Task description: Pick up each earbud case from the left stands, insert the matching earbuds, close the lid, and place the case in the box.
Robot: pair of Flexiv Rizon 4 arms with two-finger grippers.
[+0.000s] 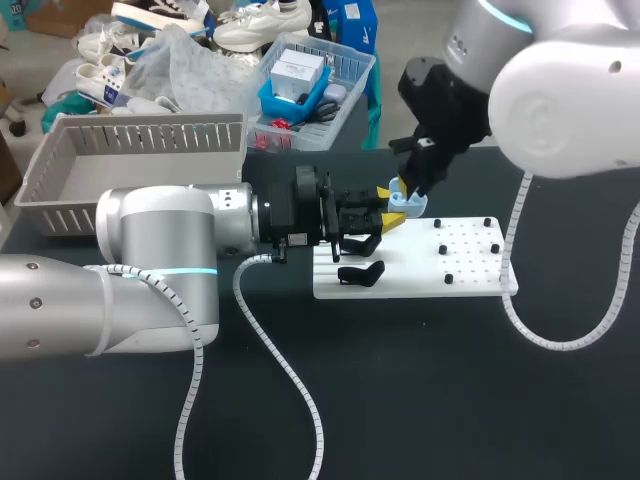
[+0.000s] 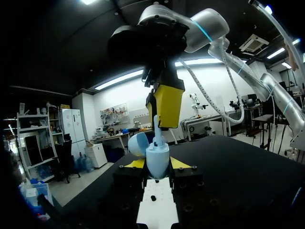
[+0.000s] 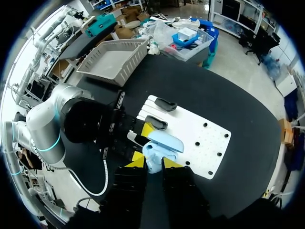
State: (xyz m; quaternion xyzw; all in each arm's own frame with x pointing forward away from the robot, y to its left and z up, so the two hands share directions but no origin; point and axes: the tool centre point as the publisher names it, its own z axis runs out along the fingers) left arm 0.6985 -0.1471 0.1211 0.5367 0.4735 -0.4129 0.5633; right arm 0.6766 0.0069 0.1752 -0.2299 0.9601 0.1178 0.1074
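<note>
The left gripper (image 2: 157,166) is clamped on the light blue plastic earbud case (image 2: 157,156), one yellow tip on each side. The case is upright with its lid open, above the white flat pegged board (image 1: 470,280). The right gripper (image 3: 155,162) is directly over the open case; its grip state cannot be determined.

The left arm comes in across the black table (image 1: 420,400), and the left gripper (image 1: 392,204) is clamped on a light-blue earbud case (image 1: 416,207) over the far edge of the white board (image 1: 470,285). The right gripper (image 1: 420,185) hangs straight down onto the case from above. A black stand (image 1: 360,272) sits near the board's left edge, and small black pegs (image 1: 443,249) dot its right half. A grey slatted box (image 1: 130,135) stands at the table's far left corner.
</note>
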